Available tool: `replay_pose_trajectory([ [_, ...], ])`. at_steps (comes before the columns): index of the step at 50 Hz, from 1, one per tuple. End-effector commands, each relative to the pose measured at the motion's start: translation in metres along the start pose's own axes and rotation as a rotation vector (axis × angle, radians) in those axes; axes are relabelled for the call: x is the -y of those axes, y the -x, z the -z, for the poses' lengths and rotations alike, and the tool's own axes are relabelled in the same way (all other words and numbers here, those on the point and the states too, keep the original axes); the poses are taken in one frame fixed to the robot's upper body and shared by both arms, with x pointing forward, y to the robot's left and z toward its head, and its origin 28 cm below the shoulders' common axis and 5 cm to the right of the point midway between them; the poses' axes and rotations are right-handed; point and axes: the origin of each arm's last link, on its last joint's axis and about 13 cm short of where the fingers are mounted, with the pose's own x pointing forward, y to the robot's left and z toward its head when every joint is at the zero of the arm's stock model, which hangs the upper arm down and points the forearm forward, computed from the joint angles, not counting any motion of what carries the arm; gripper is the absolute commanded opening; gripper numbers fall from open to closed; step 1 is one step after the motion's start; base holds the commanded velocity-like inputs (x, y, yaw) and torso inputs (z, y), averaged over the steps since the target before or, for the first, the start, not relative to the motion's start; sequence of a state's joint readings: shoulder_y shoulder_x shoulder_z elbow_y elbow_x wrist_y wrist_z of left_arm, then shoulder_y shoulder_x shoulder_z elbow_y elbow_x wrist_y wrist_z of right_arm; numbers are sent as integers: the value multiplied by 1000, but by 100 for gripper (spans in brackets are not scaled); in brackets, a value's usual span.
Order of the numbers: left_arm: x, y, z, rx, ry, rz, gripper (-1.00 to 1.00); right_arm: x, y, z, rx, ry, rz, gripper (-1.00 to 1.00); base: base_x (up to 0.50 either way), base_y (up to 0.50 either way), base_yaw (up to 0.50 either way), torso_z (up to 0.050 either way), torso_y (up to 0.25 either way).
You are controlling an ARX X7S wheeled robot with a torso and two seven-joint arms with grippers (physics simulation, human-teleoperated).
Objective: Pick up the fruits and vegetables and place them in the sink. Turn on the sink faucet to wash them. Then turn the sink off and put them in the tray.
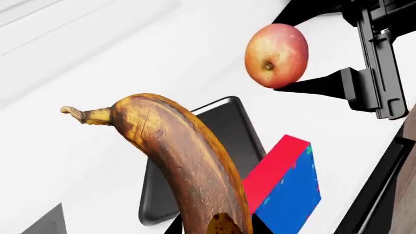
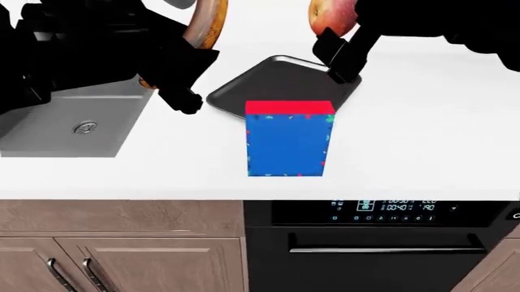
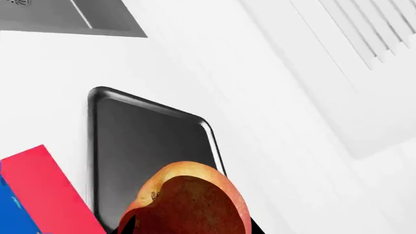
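We are holding the brown banana (image 1: 188, 165) up in the air with our left gripper (image 1: 215, 233), its fingers squeezing closed around the banana's lower end. Our right gripper (image 1: 293, 53) is pinching the red-and-yellow apple (image 1: 276, 55) between its two black fingers (image 1: 318, 85). The black tray (image 3: 149, 151) is lying on the white counter (image 2: 422, 134) below both sets of fingers, with the blue box (image 2: 288, 143) just beside it, and the sink (image 2: 73, 125) is sitting off past the left fingers.

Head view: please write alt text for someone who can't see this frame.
Two dark robot arms hold fruit above a white counter: the left gripper a brown banana, the right gripper a red-and-yellow apple. Below them lies an empty black tray, with a blue box in front and a grey sink at left.
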State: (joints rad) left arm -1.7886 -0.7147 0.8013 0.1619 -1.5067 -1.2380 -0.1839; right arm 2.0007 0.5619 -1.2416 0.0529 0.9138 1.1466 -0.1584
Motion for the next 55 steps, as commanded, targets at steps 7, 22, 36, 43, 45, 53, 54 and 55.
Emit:
replay_pose_trajectory([
  [7, -1, 0, -1, 5, -4, -16, -100, 0, 0, 1, -1, 7, -18, -100, 497, -192, 0, 0, 1],
  [22, -2, 1, -1, 6, -6, -17, -100, 0, -2, -1, -7, 19, -29, -100, 482, -240, 0, 0, 2],
  [36, -1, 1, -1, 5, -8, -19, -100, -2, -5, 1, -16, 29, -49, -100, 449, 1, 0, 0, 2],
  [43, -1, 0, 1, 1, -9, -15, -100, -2, -4, 1, -8, 20, -52, -100, 153, 45, 0, 0, 3],
  [45, -1, -1, 1, -1, -10, -14, -100, -3, -5, 1, -15, 20, -59, -100, 0, 0, 0, 0, 0],
  [53, 1, -6, 2, -21, -25, 8, -100, -3, -6, 2, -19, 17, -65, -100, 237, 1, 0, 0, 1],
  [54, 2, -7, 2, -26, -29, 14, -100, -3, -6, 2, -20, 17, -65, -100, 0, 0, 0, 0, 0],
  [55, 2, -9, 3, -33, -33, 22, -100, -4, -6, 2, -19, 18, -66, -100, 0, 0, 0, 0, 0],
])
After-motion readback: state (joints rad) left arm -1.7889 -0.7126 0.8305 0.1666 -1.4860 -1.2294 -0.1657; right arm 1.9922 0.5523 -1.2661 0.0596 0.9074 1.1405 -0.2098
